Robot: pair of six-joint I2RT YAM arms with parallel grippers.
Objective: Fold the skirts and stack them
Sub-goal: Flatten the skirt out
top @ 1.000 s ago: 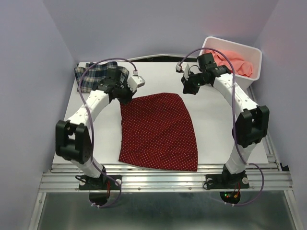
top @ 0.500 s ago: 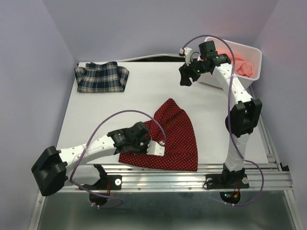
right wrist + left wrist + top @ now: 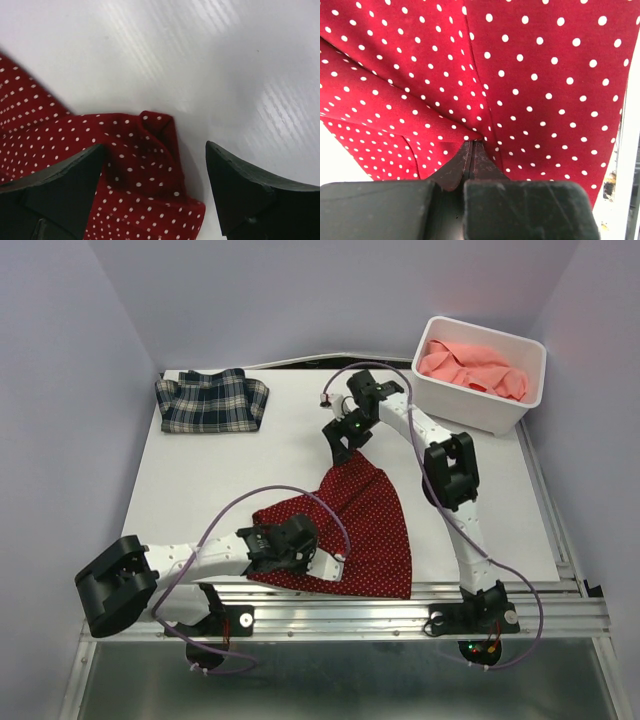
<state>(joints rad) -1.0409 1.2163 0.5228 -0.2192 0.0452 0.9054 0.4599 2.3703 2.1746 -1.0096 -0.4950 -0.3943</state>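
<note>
The white bin (image 3: 476,412) stands beyond and to the right of the right gripper (image 3: 340,447), well apart from it, and holds the plain salmon-pink skirt (image 3: 470,368), crumpled and filling most of the bin's floor. The plaid skirt (image 3: 212,400) lies folded at the far left corner of the table (image 3: 200,480), well away from both grippers. The dark red dotted skirt (image 3: 375,530) lies between the two grippers. Its far tip is under the right fingers, and its near left part is bunched up at the left gripper (image 3: 322,560). In the left wrist view the left gripper (image 3: 471,145) is clenched on a ridge of the red cloth (image 3: 530,75), with the fingers pressed together and folds fanning out from the pinch. In the right wrist view the right gripper (image 3: 154,147) is spread wide. A small folded-over corner of the red skirt (image 3: 75,135) lies between the fingertips, and neither finger presses on it. Beyond that corner and to the right of the fingers there is only bare white table (image 3: 200,60). The skirt's near hem runs just beside the table's near edge and the aluminium rail (image 3: 350,615), so there is little room on that side of the left fingers. The bare table is wider to the left of the left fingers and to the right of the skirt.
</note>
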